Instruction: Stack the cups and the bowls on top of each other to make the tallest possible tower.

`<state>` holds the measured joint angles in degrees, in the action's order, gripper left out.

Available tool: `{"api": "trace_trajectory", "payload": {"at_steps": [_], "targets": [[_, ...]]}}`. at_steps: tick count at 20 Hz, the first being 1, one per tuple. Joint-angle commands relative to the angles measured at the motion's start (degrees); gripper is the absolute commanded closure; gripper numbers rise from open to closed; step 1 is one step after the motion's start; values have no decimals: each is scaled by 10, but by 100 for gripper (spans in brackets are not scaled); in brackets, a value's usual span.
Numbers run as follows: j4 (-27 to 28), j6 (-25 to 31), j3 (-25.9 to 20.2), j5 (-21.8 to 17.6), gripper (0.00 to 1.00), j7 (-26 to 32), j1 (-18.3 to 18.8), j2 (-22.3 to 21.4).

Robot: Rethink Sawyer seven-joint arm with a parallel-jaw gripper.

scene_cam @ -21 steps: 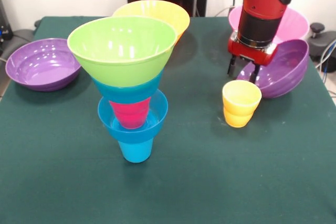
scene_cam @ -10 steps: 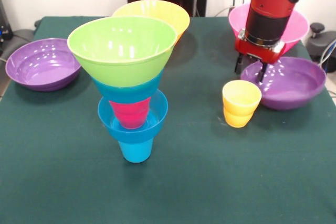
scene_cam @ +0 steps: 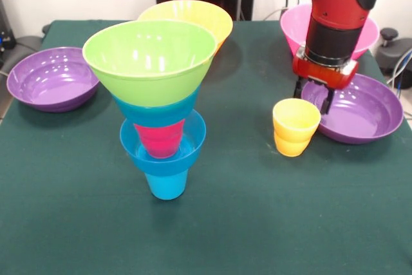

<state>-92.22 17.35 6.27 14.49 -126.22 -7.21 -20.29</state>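
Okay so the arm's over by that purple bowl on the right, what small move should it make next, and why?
Probably keep hold of the left rim of the purple bowl and go on moving it. Its fingers are astride that rim, holding it, the bowl's tilt is changing as the arm moves it, and the tower ends in the green bowl, wide enough to take another bowl.

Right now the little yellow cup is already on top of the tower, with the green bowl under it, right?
Not quite: the front view shows the yellow cup standing alone on the table, beside a purple bowl. The green bowl tops the tower.
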Motion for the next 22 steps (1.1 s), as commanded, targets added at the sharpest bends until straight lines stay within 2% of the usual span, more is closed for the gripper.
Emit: {"api": "trace_trajectory", "payload": {"at_steps": [1,6,13,14,22], "targets": [[42,37,-46,16,0,-67,3,33],[42,37,-43,18,0,-75,-10,34],[58,64,-39,19,0,-70,-7,39],[59,66,-39,19,100,-70,-6,39],[64,86,-42,18,100,-63,1,37]]}}
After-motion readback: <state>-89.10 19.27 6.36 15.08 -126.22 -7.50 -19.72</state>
